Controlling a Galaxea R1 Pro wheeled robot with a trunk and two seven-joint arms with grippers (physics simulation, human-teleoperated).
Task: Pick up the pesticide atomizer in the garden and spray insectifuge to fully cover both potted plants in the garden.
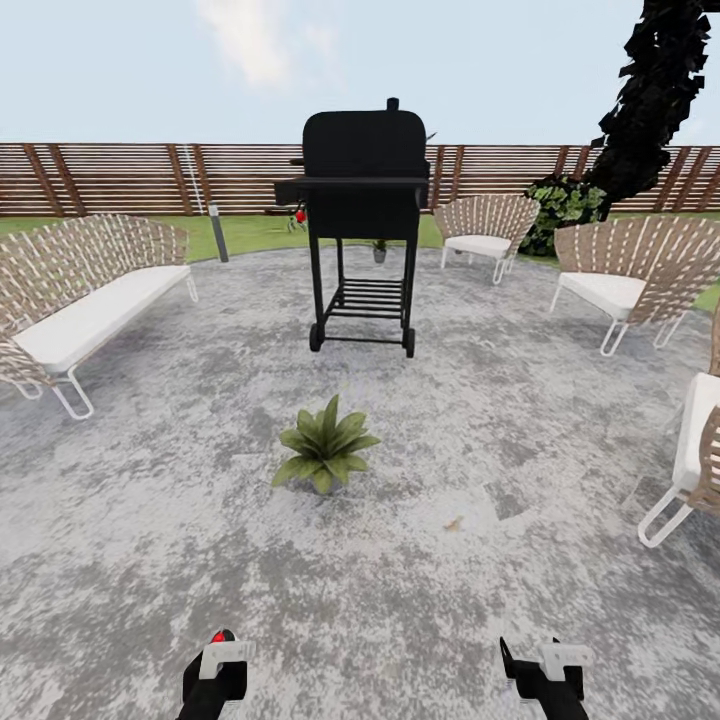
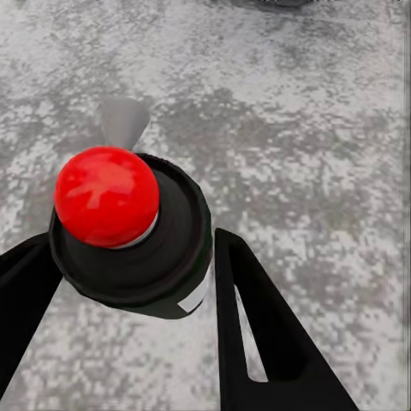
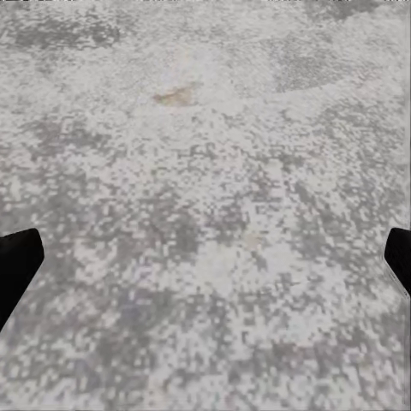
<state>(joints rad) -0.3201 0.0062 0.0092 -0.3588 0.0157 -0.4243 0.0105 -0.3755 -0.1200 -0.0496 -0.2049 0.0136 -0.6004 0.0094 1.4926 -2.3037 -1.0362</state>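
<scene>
My left hand [image 2: 128,282] grips the pesticide atomizer [image 2: 128,231]; right hand [image 3: 205,265] spread wide; one potted plant [image 1: 325,443] at twelve o'clock on open patio [image 1: 150,520]; grill [image 1: 364,200] beyond, chairs [image 1: 80,300] ringing the edge.

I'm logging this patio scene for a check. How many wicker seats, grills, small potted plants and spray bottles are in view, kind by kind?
Wicker seats: 4
Black grill: 1
Potted plants: 2
Pesticide atomizer: 1
Total: 8
</scene>
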